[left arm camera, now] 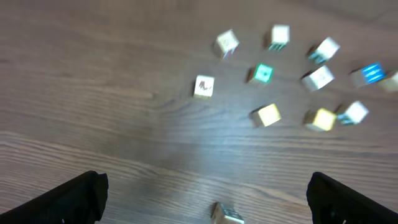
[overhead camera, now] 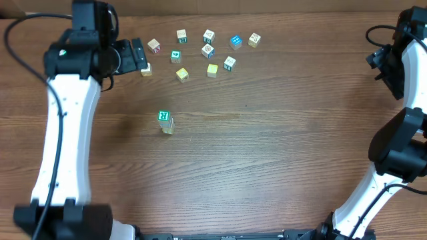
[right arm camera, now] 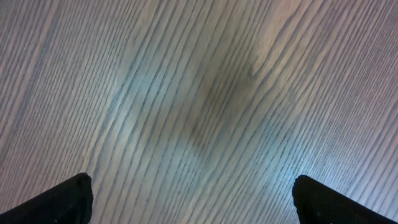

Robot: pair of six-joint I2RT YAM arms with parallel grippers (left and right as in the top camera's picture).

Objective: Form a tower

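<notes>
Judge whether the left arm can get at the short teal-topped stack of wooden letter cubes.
Probably yes: the left hand is open and empty, and the teal-topped stack of wooden cubes stands alone on the wooden table nearby.

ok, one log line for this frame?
tower: teal cube on cream cube, standing | left gripper: open, high above the table | right gripper: open, over table
</notes>
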